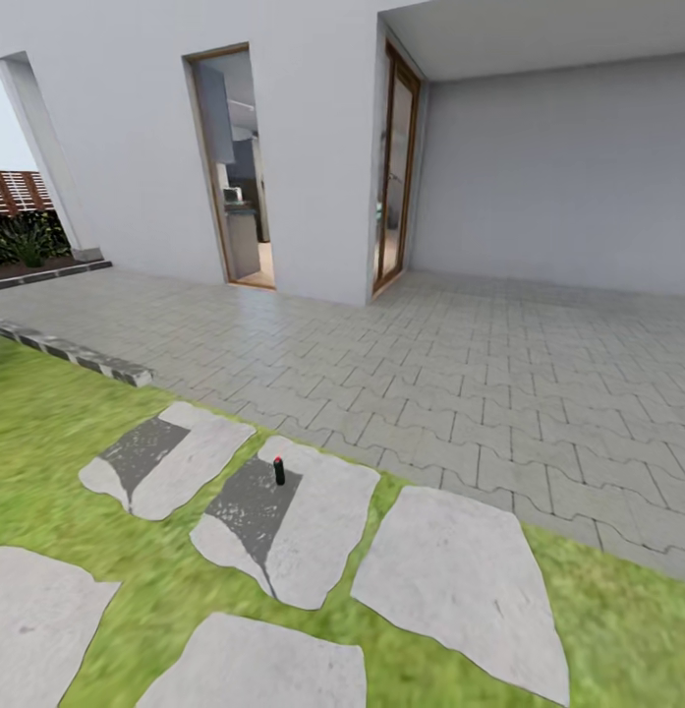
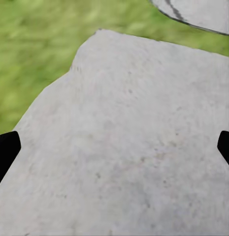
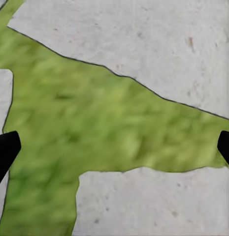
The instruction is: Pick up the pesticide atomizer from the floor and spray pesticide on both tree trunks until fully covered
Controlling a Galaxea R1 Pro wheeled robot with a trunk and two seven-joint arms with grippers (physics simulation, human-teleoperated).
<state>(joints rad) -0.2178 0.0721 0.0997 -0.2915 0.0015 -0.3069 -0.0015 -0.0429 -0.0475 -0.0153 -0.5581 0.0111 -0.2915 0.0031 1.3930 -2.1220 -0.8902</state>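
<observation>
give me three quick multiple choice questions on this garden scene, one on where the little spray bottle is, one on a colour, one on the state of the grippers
1. Where does the spray bottle stand?
A. on the grass
B. on a stone slab
C. inside the doorway

2. What colour is its top?
A. red
B. blue
C. yellow

3. How are the two grippers?
A. both shut on the bottle
B. one open, one shut
C. both open, holding nothing

Answers:
1 B, it stands upright on the dark patch of a stone slab.
2 A, a red cap on a black body.
3 C, the left gripper and the right gripper each show fingertips far apart over bare ground.
</observation>
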